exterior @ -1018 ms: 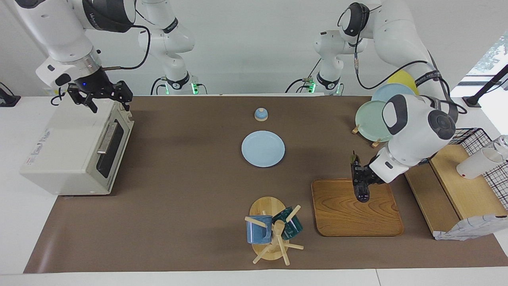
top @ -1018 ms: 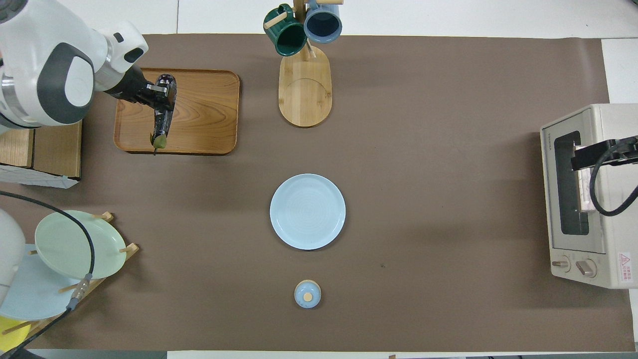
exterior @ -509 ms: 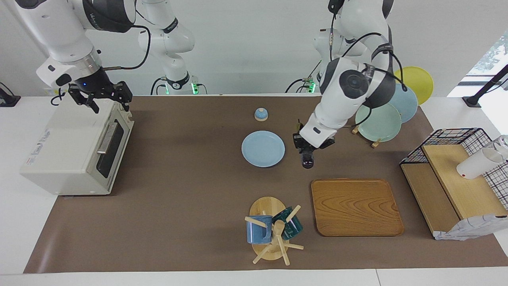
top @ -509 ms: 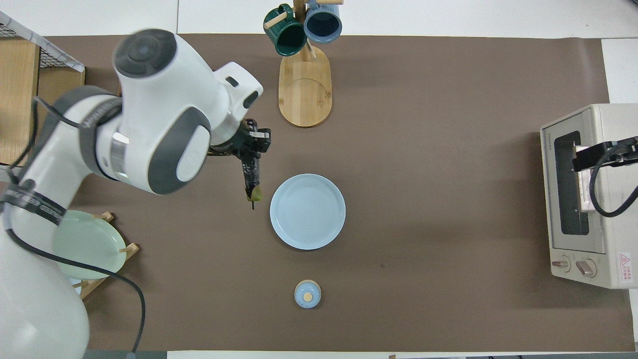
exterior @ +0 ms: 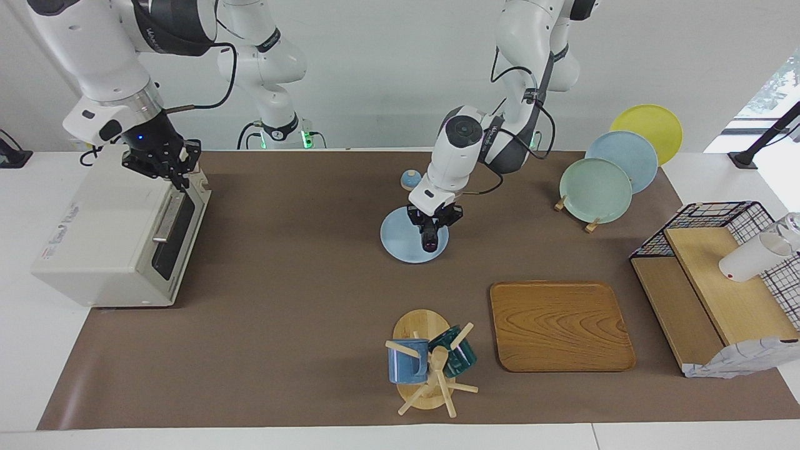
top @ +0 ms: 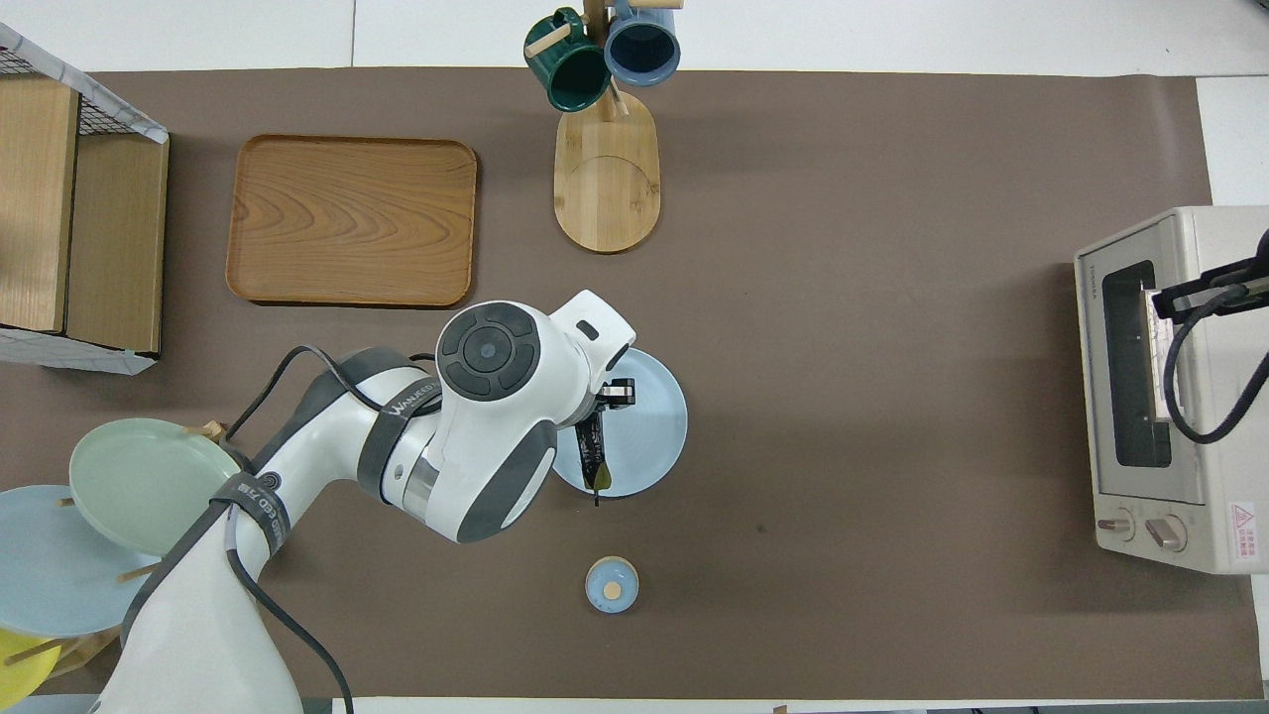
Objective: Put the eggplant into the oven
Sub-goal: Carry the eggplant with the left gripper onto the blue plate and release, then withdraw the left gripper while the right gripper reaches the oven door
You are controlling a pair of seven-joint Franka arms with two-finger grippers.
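I have the eggplant [exterior: 429, 236] clamped in my left gripper [exterior: 431, 226], up in the air over the light blue plate [exterior: 406, 249] at the middle of the table. My fingers are closed on its dark body. In the overhead view the eggplant [top: 593, 451] runs lengthwise over the plate [top: 649, 416], with its green stem end pointing toward the robots, just past the plate's rim. I cannot tell whether it touches the plate.

My right gripper [exterior: 174, 170] is at the oven [exterior: 106, 231], which stands at the right arm's end of the table. The gripper sits at the top front edge, just above the door, with its fingertips drawn together. I cannot tell whether they pinch anything. The oven door is up, its metal handle [exterior: 167, 217] and dark glass facing the middle of the table. In the overhead view only the gripper's dark body shows over the oven [top: 1170, 397].

Nearer to the robots than the plate lies a small blue lid with a wooden knob [exterior: 410, 180]. Farther from the robots, a wooden tray [exterior: 559, 325] lies bare toward the left arm's end, and beside it a wooden mug stand [exterior: 428, 369] carries a blue mug [exterior: 406, 361] and a green mug [exterior: 456, 353]. At the left arm's end a rack holds green, blue and yellow plates [exterior: 615, 169] on edge, and a wire basket with wooden boards [exterior: 712, 275] stands at the table's edge.
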